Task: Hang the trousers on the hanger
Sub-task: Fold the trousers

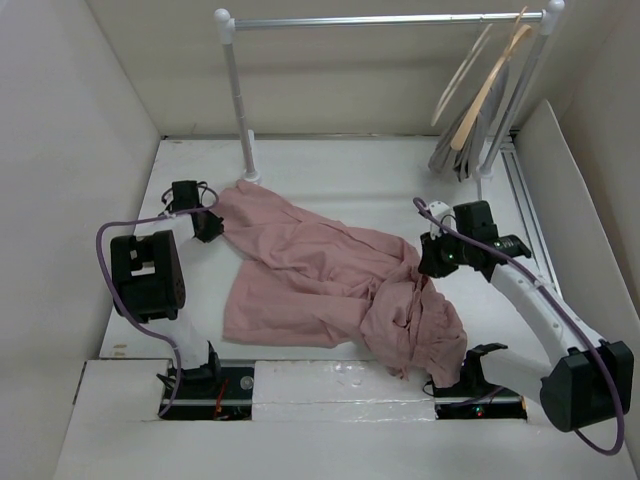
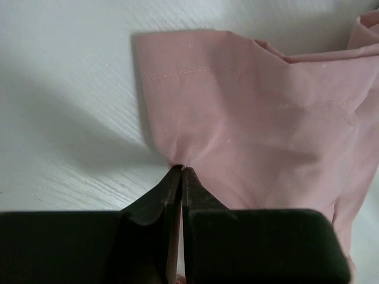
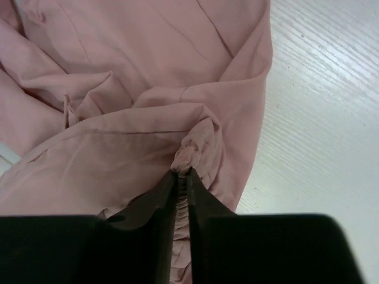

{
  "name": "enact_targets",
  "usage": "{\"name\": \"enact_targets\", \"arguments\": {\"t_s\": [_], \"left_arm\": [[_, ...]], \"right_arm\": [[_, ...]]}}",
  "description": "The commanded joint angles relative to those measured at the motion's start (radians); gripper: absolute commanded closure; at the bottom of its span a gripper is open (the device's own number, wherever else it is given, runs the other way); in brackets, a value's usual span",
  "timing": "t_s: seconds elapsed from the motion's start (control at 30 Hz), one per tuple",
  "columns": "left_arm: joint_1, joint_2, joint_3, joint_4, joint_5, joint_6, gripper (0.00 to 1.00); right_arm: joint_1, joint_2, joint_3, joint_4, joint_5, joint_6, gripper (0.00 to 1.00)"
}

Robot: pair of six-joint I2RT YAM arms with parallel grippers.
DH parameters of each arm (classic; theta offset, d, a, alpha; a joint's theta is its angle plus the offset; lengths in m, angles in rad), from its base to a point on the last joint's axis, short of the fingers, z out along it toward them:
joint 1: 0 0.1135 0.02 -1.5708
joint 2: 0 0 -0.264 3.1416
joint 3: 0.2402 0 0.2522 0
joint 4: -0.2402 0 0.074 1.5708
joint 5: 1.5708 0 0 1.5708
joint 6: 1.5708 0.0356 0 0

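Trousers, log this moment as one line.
trousers: crumpled on table | left gripper: shut on cuff | right gripper: shut on gathered waist | hanger: on rail

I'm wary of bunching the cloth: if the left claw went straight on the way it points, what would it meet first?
The trousers: the left claw is shut on their hemmed edge, and pink fabric lies straight ahead. How far it runs beyond is unclear.

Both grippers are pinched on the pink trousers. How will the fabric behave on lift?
Likely floppy: the trousers lie in soft crumpled folds, so the middle should sag between grips. Probably light; the cloth looks thin. The left gripper pinches just a hem edge and might slip; the right gripper bites bunched waist gathers, likely firmer.
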Motion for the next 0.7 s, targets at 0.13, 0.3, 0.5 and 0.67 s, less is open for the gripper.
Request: {"name": "enact_targets", "arguments": {"t_s": [0.13, 0.3, 0.5, 0.67], "left_arm": [[0.049, -0.117, 0.030, 0.003, -0.055, -0.015, 1.00], [0.148, -0.216, 0.054, -0.039, -0.064, -0.020, 1.00], [0.302, -0.351, -0.029, -0.048, -0.064, -0.080, 1.00], [0.311, -0.410, -0.128, -0.063, -0.125, -0.075, 1.00]], "right_arm": [[0.005, 0.000, 0.161, 0.079, -0.049, -0.002, 1.00], [0.005, -0.002, 0.452, 0.088, -0.081, -0.003, 1.00], [-0.044, -0.020, 0.600, 0.016, -0.008, -0.029, 1.00], [-0.236, 0.021, 0.429, 0.073, 0.093, -0.022, 1.00]]}}
